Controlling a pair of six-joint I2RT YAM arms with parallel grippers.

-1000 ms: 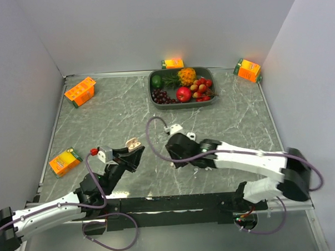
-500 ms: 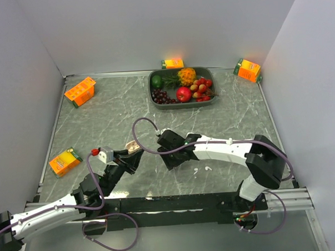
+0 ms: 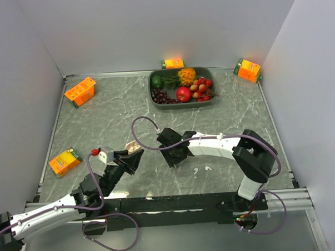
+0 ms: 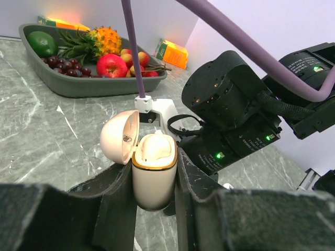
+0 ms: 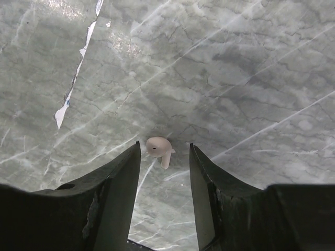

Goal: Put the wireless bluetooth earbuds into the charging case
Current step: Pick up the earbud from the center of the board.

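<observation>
My left gripper (image 4: 154,180) is shut on the charging case (image 4: 153,175), a cream-beige case held upright with its lid (image 4: 120,137) hinged open to the left. From above, the case (image 3: 133,145) hangs left of centre. My right gripper (image 5: 165,152) points down at the marble table, open. One white earbud (image 5: 159,147) lies on the table between its fingertips, closer to the left finger and touching neither. Seen from above, the right gripper (image 3: 173,158) sits just right of the case. Two more earbuds (image 3: 195,170) (image 3: 207,169) lie on the table near the front.
A grey tray (image 3: 154,96) of fruit stands at the back centre. Orange juice cartons sit at the back left (image 3: 80,91), the left edge (image 3: 65,161), behind the tray (image 3: 173,63) and the back right corner (image 3: 247,70). A purple cable (image 3: 137,127) loops above the right gripper.
The right arm folded back and its gripper came down over an earbud, leaving two earbuds near the front in clear view. The left gripper with the case dipped slightly.
</observation>
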